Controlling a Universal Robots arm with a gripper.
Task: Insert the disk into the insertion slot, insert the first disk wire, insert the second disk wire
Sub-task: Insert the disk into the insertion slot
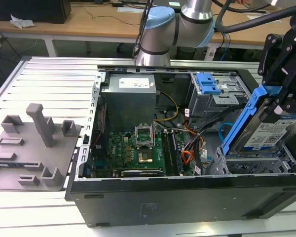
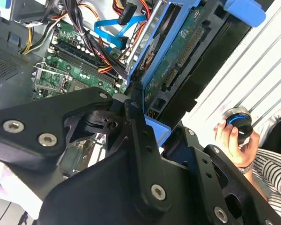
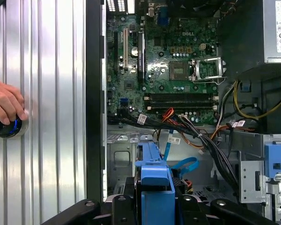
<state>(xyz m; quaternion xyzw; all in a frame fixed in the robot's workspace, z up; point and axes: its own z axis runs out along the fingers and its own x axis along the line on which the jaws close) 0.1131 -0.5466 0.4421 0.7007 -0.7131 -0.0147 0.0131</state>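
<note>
My gripper [image 1: 280, 101] is shut on the disk [image 1: 269, 129], a silver drive with a white label in a bright blue frame. The disk hangs tilted, its lower edge just above the insertion slot [image 1: 259, 164], the low grey cage at the open computer case's corner on the exterior view's right. In both wrist views the black fingers [image 2: 139, 123] clamp the blue frame [image 3: 154, 185]. The second disk wire [image 3: 183, 165], thin and light blue, loops inside the case beside the cage [image 2: 113, 31]. An orange and black wire bundle [image 3: 196, 136] runs nearby; I cannot tell which is the first disk wire.
A taller grey bay with a blue latch [image 1: 207, 85] stands behind the cage. The green motherboard [image 1: 133, 148] and grey power supply [image 1: 128, 96] occupy the case's middle. A grey fixture plate [image 1: 34, 143] lies on the slatted table. A person's hand [image 3: 4, 104] rests on a knob.
</note>
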